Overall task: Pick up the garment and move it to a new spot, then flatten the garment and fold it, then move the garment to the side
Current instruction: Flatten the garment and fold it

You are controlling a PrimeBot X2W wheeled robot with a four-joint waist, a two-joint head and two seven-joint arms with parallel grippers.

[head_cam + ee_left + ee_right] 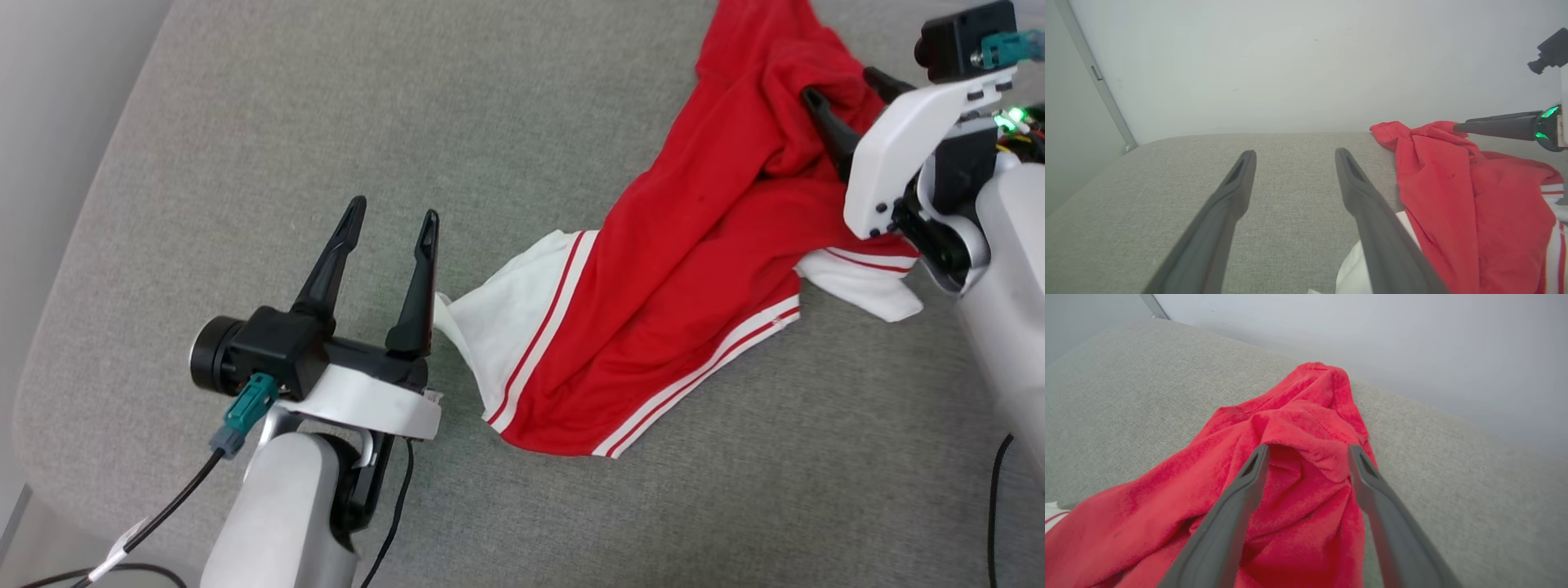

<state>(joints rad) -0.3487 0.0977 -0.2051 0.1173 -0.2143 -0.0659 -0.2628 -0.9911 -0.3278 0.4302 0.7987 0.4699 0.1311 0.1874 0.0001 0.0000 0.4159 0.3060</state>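
The garment (686,269) is a red jersey with white sleeves and red-and-white stripe trim, lying crumpled in a diagonal band on the grey cushion (245,122); its lettering is hidden. My left gripper (393,214) stands open just left of the white sleeve (506,318), fingers apart over bare fabric (1294,157). My right gripper (845,86) is open too, its fingers spread over a raised red fold (1306,433) near the garment's far end. The garment (1453,196) lies to the right of my left fingers, with the right gripper's fingers (1498,125) above it.
The grey cushion ends in a rounded edge at the left (49,327), with a pale wall (1290,61) behind it. Black cables (163,514) hang under my left arm. Bare cushion stretches along the left and the front right.
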